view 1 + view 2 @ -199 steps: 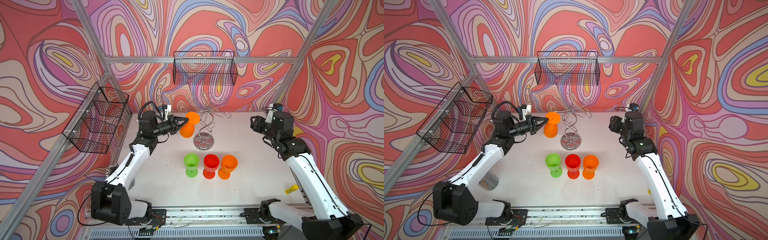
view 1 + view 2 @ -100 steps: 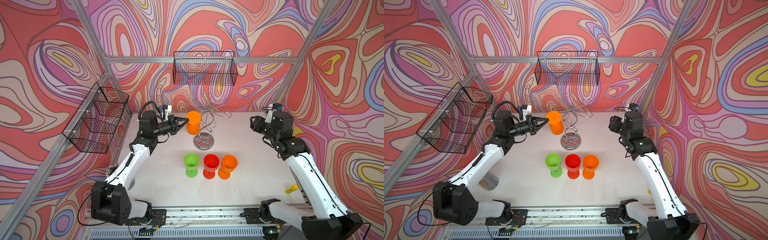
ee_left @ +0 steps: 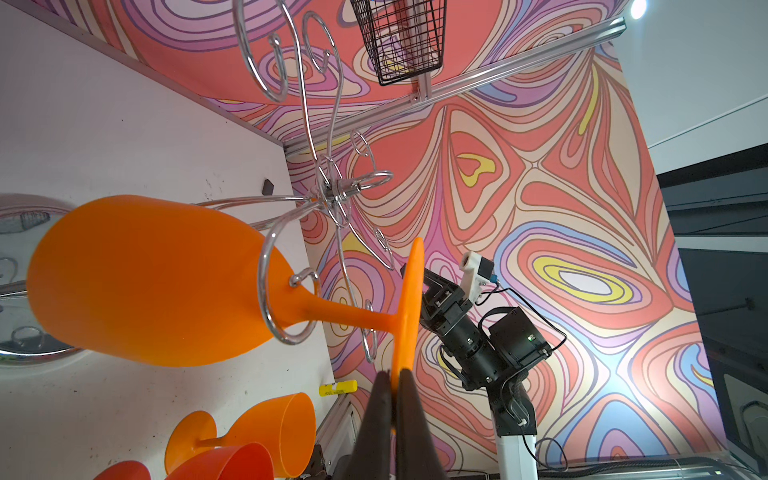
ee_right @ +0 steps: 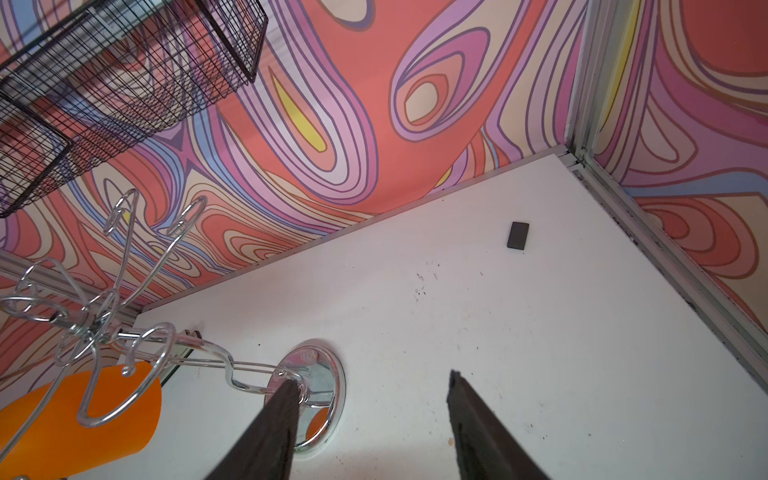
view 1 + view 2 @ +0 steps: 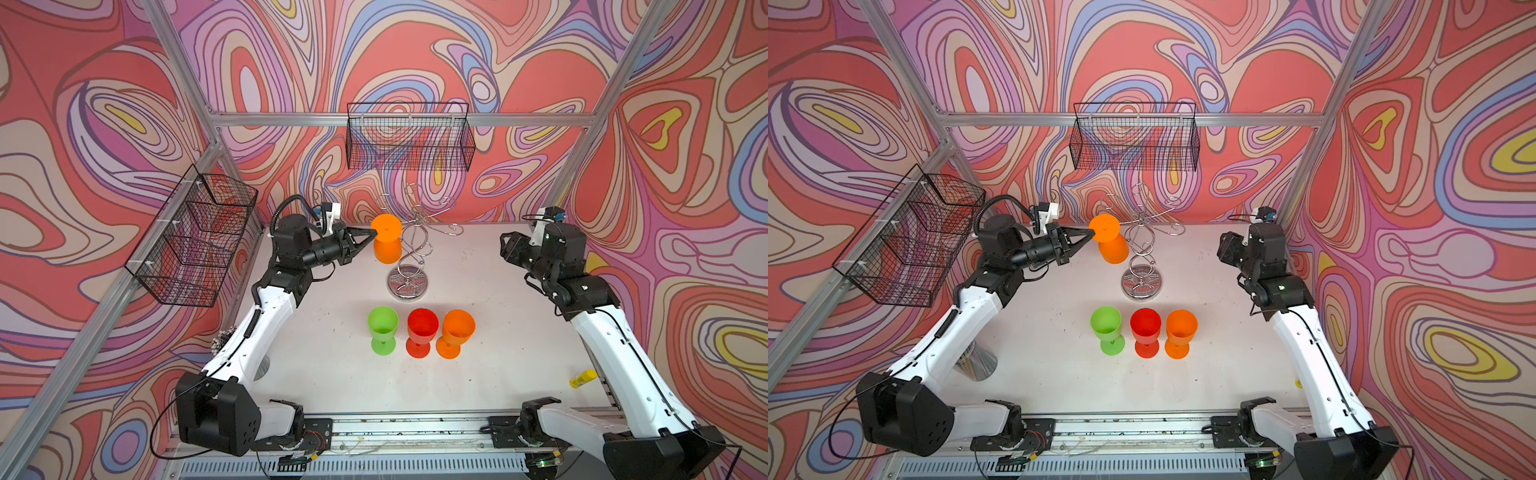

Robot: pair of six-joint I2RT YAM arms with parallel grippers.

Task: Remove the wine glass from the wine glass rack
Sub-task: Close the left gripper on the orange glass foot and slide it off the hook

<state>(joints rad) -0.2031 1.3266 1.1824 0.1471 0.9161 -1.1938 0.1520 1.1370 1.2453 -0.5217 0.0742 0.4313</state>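
Since a second ago, my left gripper [image 5: 372,236] has risen slightly, and the orange wine glass [image 5: 387,249] is swinging out of its tilt to hang straight down, bowl lowest. I'm pinching the thin rim of its foot [image 3: 409,299] between fingers [image 3: 380,411] pressed tight together. The stem [image 3: 340,313] is sitting inside the chrome hook [image 3: 260,286] on the rack's left side. It's looking like light, stiff, slick plastic, so I'm judging this edge grip as prone to twisting; holding nearer the stem would be steadier. My right gripper [image 4: 372,379] is hanging spread and empty, well right of the rack.
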